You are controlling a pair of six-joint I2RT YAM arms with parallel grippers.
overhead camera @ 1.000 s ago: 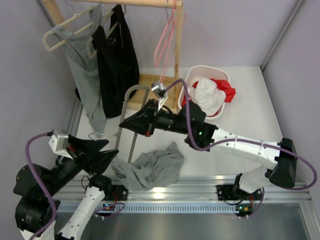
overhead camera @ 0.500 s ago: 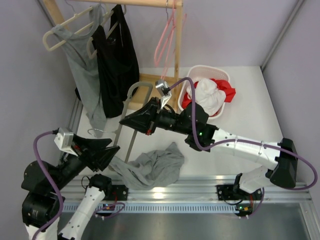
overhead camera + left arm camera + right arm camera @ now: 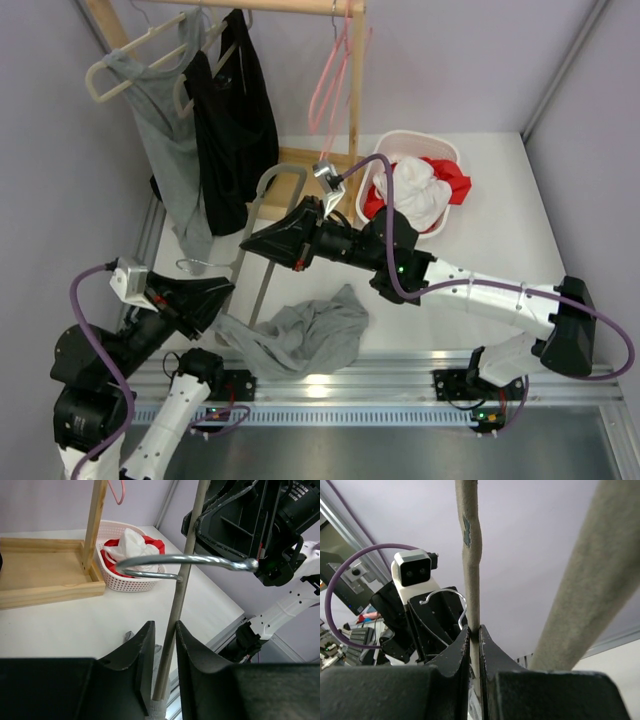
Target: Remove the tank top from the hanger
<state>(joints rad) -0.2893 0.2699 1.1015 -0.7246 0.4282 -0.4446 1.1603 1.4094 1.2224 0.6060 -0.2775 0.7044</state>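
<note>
table (image 3: 490, 215): white | on it: grey tank top (image 3: 305, 335), laundry basket (image 3: 420, 135), wooden rack base (image 3: 292, 158)

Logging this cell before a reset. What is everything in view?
Table: one, white.
Rack: one, wooden, far left.
Hung garments: two, grey and black, on the rack.
Pink hangers: count unclear, pink, on the rack.
Basket: one, white, holding red and white cloth, far centre.
Tank top: one, grey, crumpled on the table's near side.
Hanger: one, grey with metal hook, held over the table.
Left gripper: one, black, jaws around the hanger.
Right gripper: one, black, shut on the hanger.
</note>
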